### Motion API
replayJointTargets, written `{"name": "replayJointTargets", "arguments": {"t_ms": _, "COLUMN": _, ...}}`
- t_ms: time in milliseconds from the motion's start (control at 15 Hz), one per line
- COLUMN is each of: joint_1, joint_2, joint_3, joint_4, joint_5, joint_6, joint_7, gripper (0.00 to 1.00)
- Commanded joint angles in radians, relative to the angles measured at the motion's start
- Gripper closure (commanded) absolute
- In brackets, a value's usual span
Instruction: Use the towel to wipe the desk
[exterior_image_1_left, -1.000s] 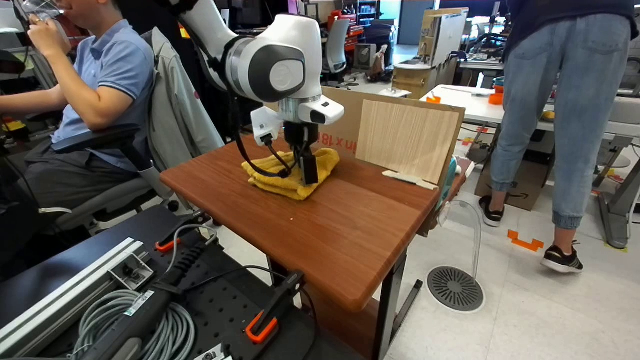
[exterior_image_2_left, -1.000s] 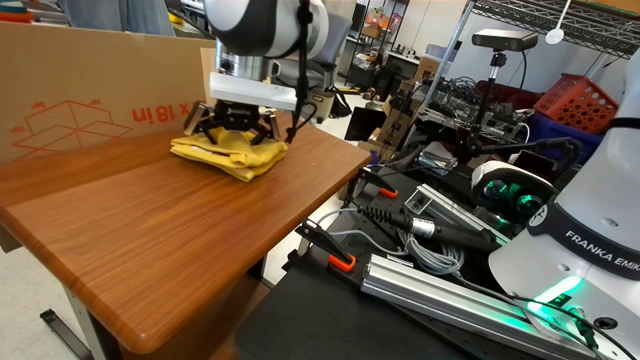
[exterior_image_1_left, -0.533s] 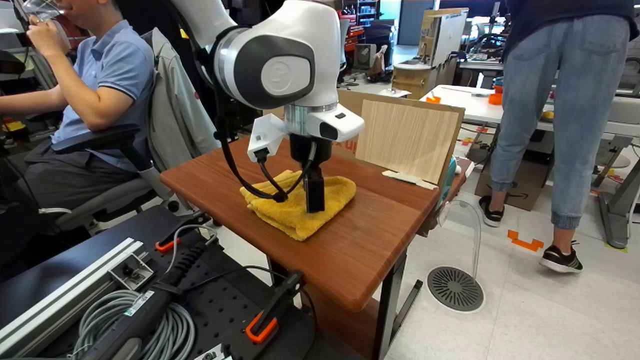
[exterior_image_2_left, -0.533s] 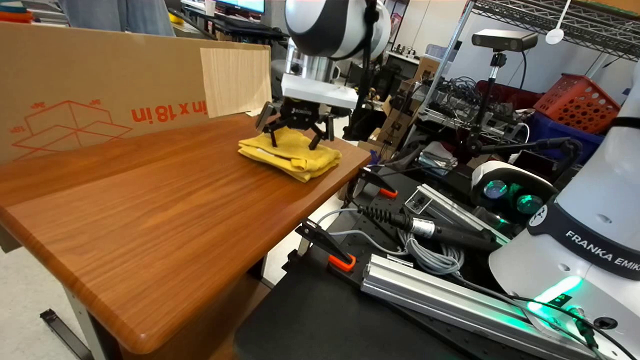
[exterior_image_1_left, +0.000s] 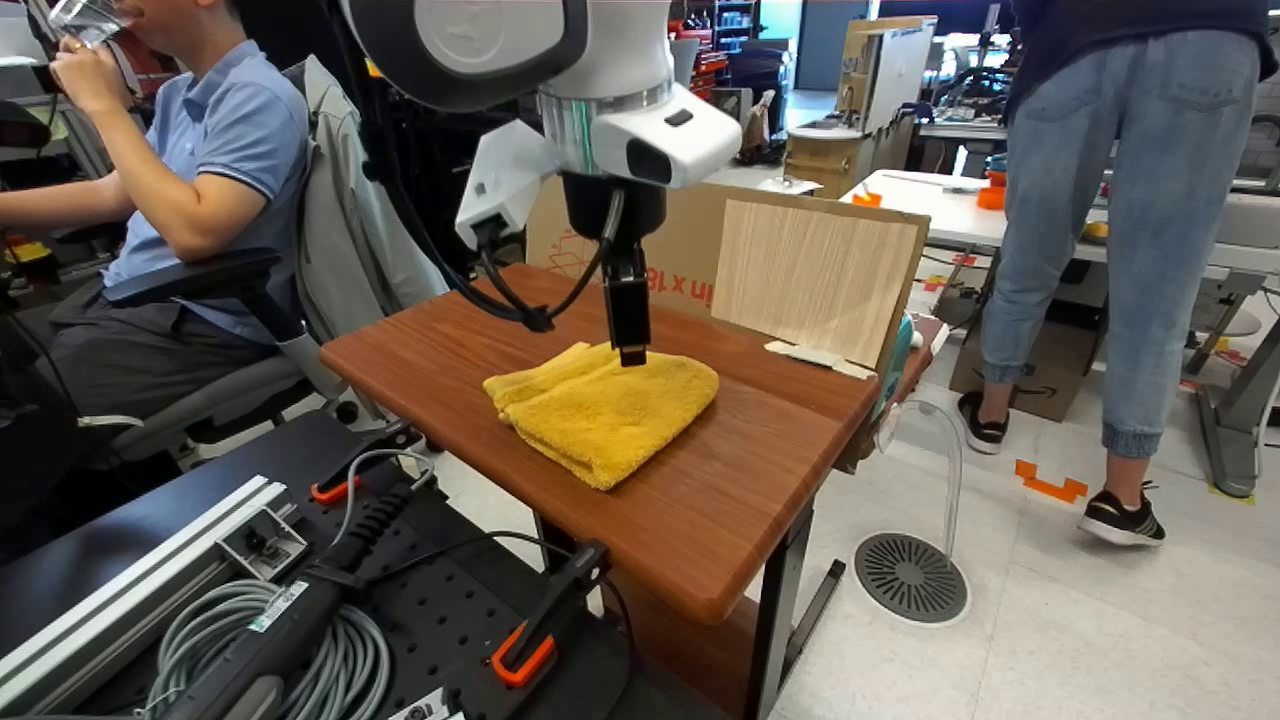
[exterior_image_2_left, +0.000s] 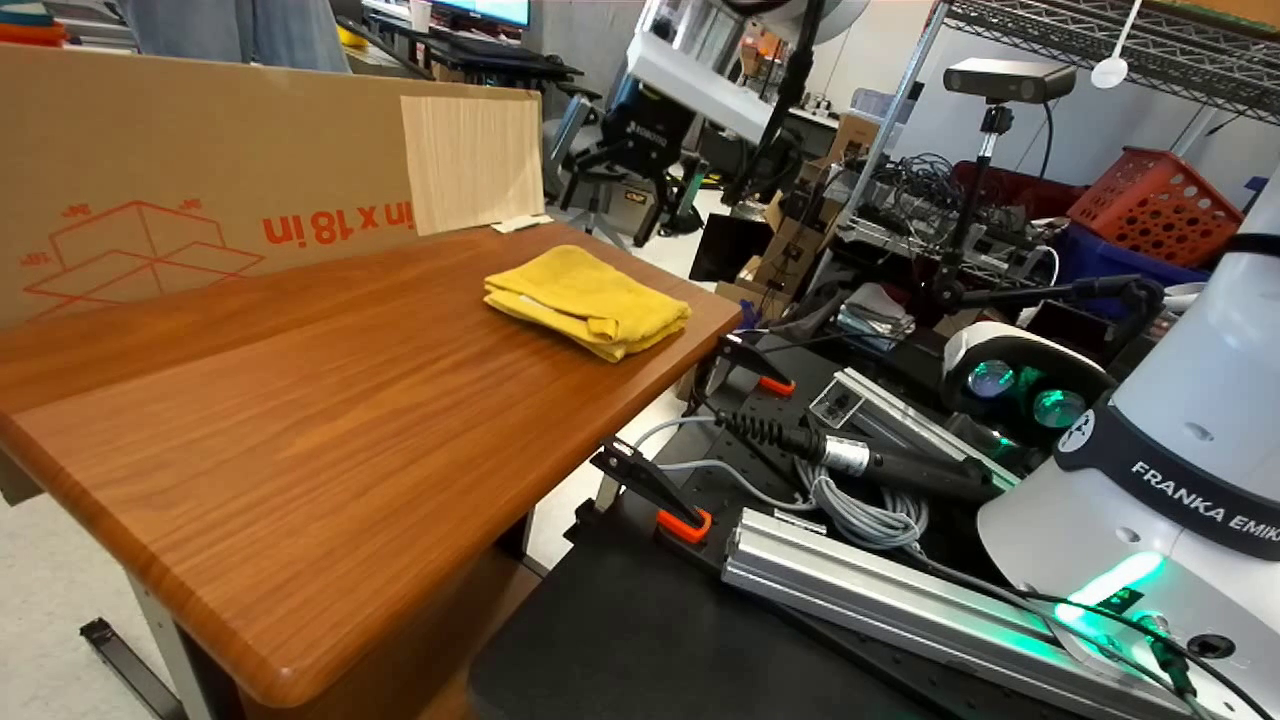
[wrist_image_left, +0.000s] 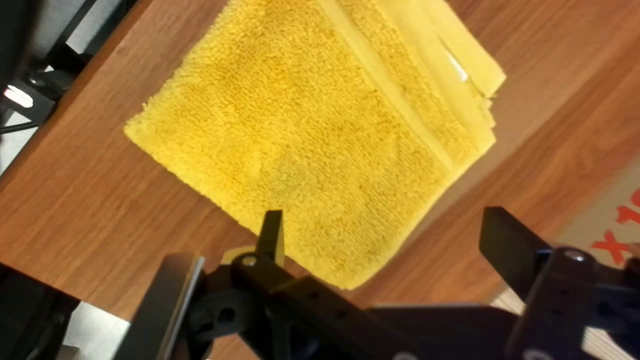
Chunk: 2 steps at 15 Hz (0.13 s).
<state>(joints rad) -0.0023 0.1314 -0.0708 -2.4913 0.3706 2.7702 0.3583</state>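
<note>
The yellow folded towel (exterior_image_1_left: 610, 425) lies flat on the brown wooden desk (exterior_image_1_left: 735, 480). In an exterior view the towel (exterior_image_2_left: 590, 295) sits near the desk's far corner, with much bare desk (exterior_image_2_left: 300, 440) in front of it. My gripper (exterior_image_1_left: 631, 355) is raised above the towel's back edge, tilted and apart from it. In an exterior view its two fingers (exterior_image_2_left: 605, 220) are spread and empty. In the wrist view the open jaws (wrist_image_left: 384, 212) frame one corner of the towel (wrist_image_left: 300, 125), with nothing held between them.
A cardboard sheet (exterior_image_2_left: 330, 170) stands along one desk edge, with a light wood panel (exterior_image_1_left: 815, 275) on it. A black base with clamps (exterior_image_1_left: 525, 650), cables and an aluminium rail (exterior_image_2_left: 870, 590) adjoins the desk. A person (exterior_image_1_left: 200, 170) sits beyond; another person (exterior_image_1_left: 1130, 230) stands nearby.
The towel slid across the desk with the gripper between one second and half a second ago. Since then my gripper has risen off the towel and tilted; the towel stays put.
</note>
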Motion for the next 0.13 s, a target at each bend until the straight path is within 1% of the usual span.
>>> {"name": "replayJointTargets", "arguments": {"t_ms": 0, "joint_1": -0.018, "joint_2": -0.037, "joint_3": 0.016, "joint_4": -0.014, "joint_5": 0.018, "joint_6": -0.002, "joint_7": -0.017, "gripper": 0.0}}
{"name": "replayJointTargets", "arguments": {"t_ms": 67, "joint_1": -0.022, "joint_2": -0.065, "joint_3": 0.019, "joint_4": -0.028, "joint_5": 0.027, "joint_6": -0.002, "joint_7": -0.028, "gripper": 0.0}}
